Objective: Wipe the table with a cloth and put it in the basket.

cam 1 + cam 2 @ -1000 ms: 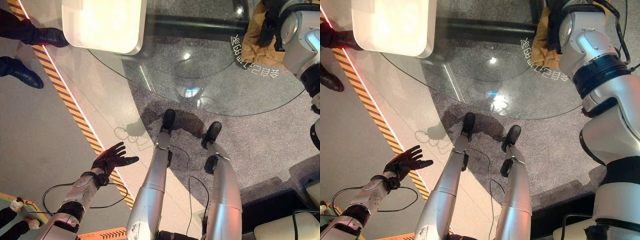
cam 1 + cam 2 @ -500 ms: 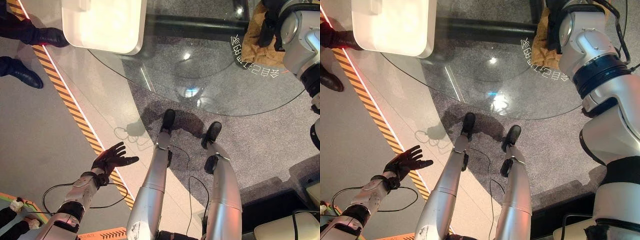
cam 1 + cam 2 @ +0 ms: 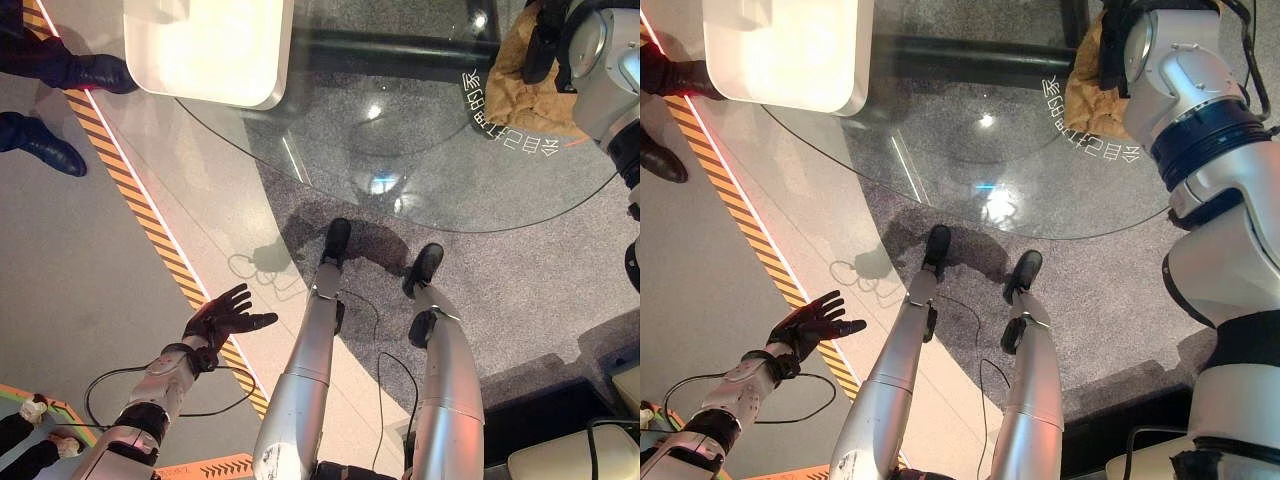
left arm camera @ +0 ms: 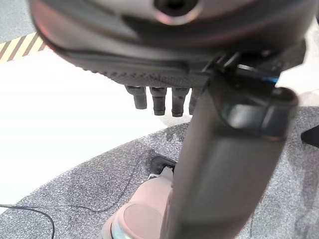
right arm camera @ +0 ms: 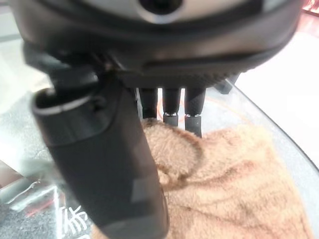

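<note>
The tan cloth [image 5: 234, 184] is lying on the round glass tabletop [image 3: 420, 150] at its far right part, just beyond a curved line of white print on the glass. The right hand [image 5: 169, 102] is reaching over it from the right: in the right wrist view its fingers [image 5: 195, 107] are pointing down at a slant with the tips touching the fluffy surface, where the fabric is bunching into a small fold just in front of them, and the thumb is standing beside them over the cloth's near edge, not closing round it. So this hand is pressing on the cloth with relaxed, extended fingers rather than grasping it. In the head views the silver forearm is covering much of the cloth [image 3: 1090, 90], leaving its crumpled tan edge showing beside the wrist. A white, rounded-corner basket [image 3: 215, 50] is sitting at the far left part of the tabletop, partly overhanging the glass rim, well apart from the cloth. The left hand [image 3: 225, 318] is hanging low at the robot's left side over the floor, near a yellow-and-black striped line [image 3: 150, 230], its fingers spread and holding nothing. A person's dark shoes [image 3: 45, 145] are standing on the grey floor at the far left, near the basket.
</note>
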Controlling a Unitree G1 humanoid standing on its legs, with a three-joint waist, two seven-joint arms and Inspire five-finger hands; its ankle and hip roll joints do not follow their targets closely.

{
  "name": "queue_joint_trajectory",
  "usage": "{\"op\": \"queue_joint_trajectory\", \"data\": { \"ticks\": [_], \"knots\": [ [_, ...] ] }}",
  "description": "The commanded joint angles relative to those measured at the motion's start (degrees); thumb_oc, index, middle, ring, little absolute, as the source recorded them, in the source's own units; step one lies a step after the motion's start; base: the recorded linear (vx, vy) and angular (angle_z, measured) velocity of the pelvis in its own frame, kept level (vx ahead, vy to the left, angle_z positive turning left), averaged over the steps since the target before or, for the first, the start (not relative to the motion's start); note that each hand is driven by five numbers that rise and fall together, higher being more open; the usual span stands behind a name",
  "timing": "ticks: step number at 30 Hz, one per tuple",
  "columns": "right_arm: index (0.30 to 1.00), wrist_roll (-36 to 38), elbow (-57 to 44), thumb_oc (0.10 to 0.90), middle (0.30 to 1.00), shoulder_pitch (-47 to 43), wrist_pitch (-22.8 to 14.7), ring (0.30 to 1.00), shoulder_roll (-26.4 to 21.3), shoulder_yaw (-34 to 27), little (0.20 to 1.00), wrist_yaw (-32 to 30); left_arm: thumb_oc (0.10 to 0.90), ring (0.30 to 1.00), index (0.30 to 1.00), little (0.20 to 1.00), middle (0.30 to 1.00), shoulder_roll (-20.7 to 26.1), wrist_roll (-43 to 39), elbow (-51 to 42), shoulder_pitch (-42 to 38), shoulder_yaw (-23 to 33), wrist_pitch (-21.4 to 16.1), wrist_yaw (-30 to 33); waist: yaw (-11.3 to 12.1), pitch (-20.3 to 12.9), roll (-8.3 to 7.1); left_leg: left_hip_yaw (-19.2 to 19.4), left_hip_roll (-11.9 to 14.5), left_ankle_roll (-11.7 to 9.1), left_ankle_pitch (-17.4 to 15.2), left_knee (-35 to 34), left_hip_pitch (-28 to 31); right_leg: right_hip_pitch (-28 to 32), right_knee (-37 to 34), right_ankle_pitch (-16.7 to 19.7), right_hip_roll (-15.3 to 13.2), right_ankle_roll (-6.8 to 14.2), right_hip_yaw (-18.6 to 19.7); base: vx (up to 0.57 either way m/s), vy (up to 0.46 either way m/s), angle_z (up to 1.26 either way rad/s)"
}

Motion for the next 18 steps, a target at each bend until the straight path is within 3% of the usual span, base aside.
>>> {"op": "queue_joint_trajectory", "data": {
  "ticks": [1,18],
  "knots": [
    [0.3,-0.63,0.08,0.1,0.3,-3.46,-0.82,0.3,-2.35,4.66,0.2,-0.21,0.8,0.9,0.9,0.9,0.9,2.62,1.23,0.81,5.55,-0.75,-0.55,-0.27,0.35,-0.68,1.24,0.96,-1.39,3.23,-4.15,2.4,0.87,3.17,-3.22,-1.17,0.33,2.89,-0.08,0.0,0.0,0.0],
    [0.3,-0.62,-1.07,0.1,0.3,-2.62,-1.11,0.3,-2.61,4.33,0.2,-1.4,0.8,0.9,0.9,0.9,0.9,2.66,1.3,0.65,5.42,-0.76,-0.23,-0.06,0.12,-0.68,1.1,1.02,-1.22,3.19,-4.14,2.19,0.97,3.21,-3.42,-1.07,0.41,2.98,-0.04,0.0,0.0,0.0]
  ]
}}
